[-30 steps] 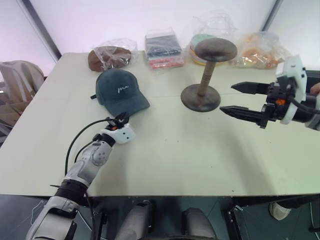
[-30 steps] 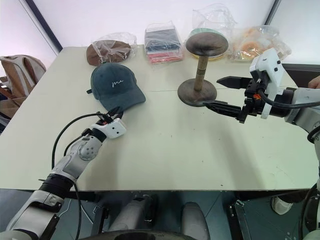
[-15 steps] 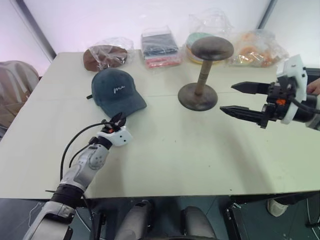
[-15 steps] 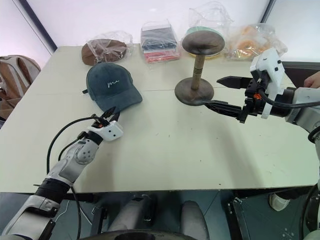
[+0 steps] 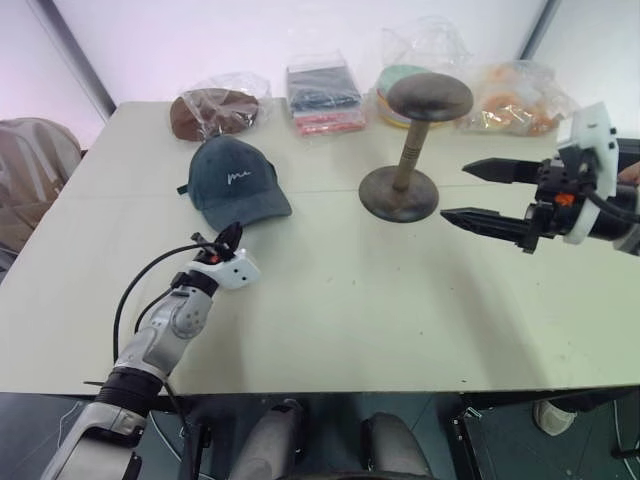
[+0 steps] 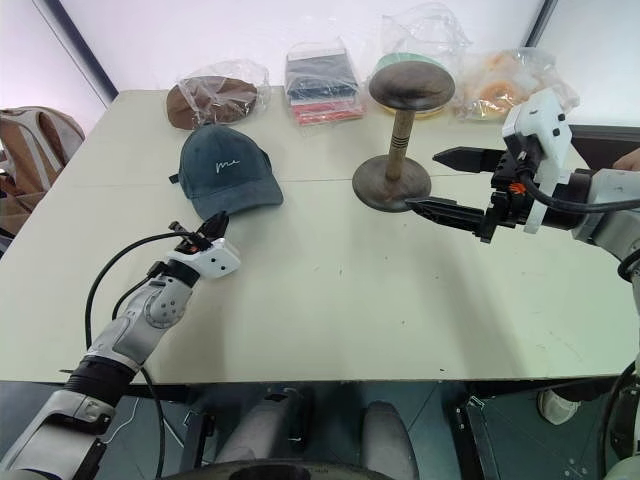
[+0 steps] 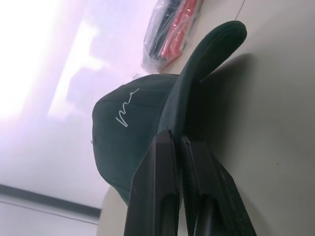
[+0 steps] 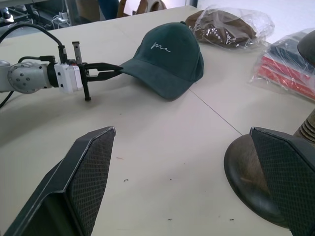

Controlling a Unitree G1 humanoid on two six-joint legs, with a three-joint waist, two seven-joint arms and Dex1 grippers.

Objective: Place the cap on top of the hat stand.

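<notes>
The dark teal cap (image 5: 232,180) lies on the table (image 5: 340,300), its brim toward me. My left gripper (image 5: 230,238) reaches in level from the near side and is shut on the front edge of the brim. In the left wrist view its two fingers (image 7: 165,162) press together where the brim (image 7: 206,54) begins. The brown hat stand (image 5: 408,150) is upright to the right of the cap, its domed top bare. To the right of the stand's base my right gripper (image 5: 458,190) hovers above the table, wide open and holding nothing.
Bagged goods line the far edge: a brown hat in clear plastic (image 5: 215,108), a folded stack (image 5: 325,95), a greenish bundle (image 5: 400,75) behind the stand, an orange one (image 5: 510,105). A chair (image 5: 35,170) stands off the left side. A person's hand (image 6: 628,158) shows at the right edge.
My left gripper's fingers have closed at the brim's edge and the hand has lifted slightly. The right arm has kept still. The camera has shifted a little.
</notes>
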